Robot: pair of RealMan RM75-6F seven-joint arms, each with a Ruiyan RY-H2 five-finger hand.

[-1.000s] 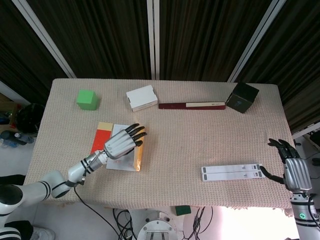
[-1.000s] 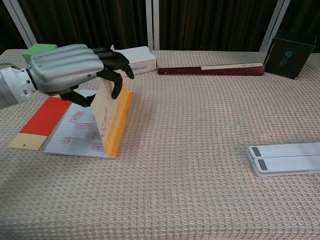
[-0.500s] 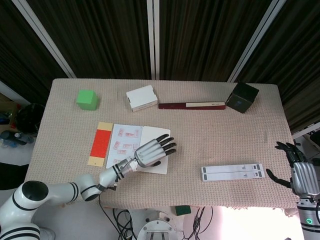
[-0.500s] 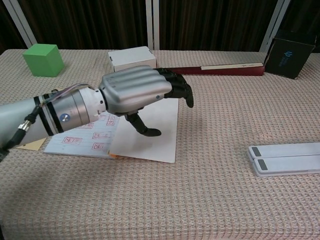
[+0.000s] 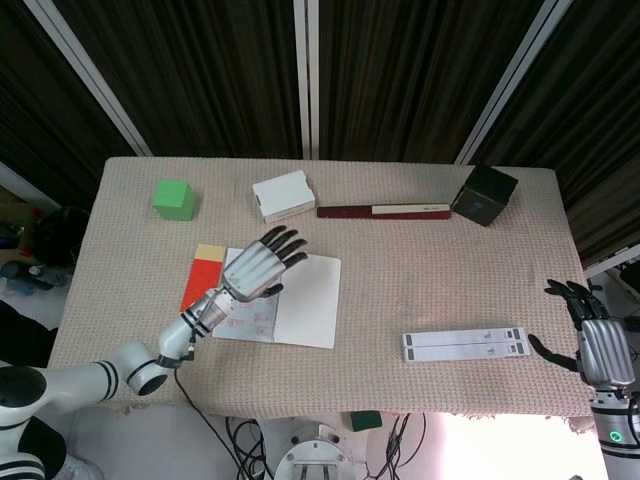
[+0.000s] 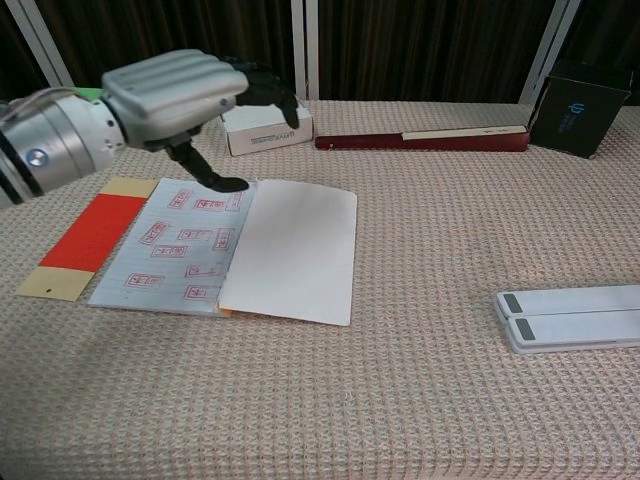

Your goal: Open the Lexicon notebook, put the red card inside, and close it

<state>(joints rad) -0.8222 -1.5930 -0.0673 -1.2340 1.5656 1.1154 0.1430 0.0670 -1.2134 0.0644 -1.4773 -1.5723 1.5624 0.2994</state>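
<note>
Left hand (image 6: 175, 92) hovers above open notebook (image 6: 240, 250).

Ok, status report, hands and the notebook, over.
Left hand empty, fingers spread, above the open white-paged Lexicon notebook. Right hand idle off the table edge. Notebook lies flat; flat red card outside it on the woven cloth. Nothing in the way.

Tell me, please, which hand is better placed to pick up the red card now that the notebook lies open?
Left. The left hand hovers open above the open notebook, right beside the red card. The right hand hovers at the table's right edge.
</note>
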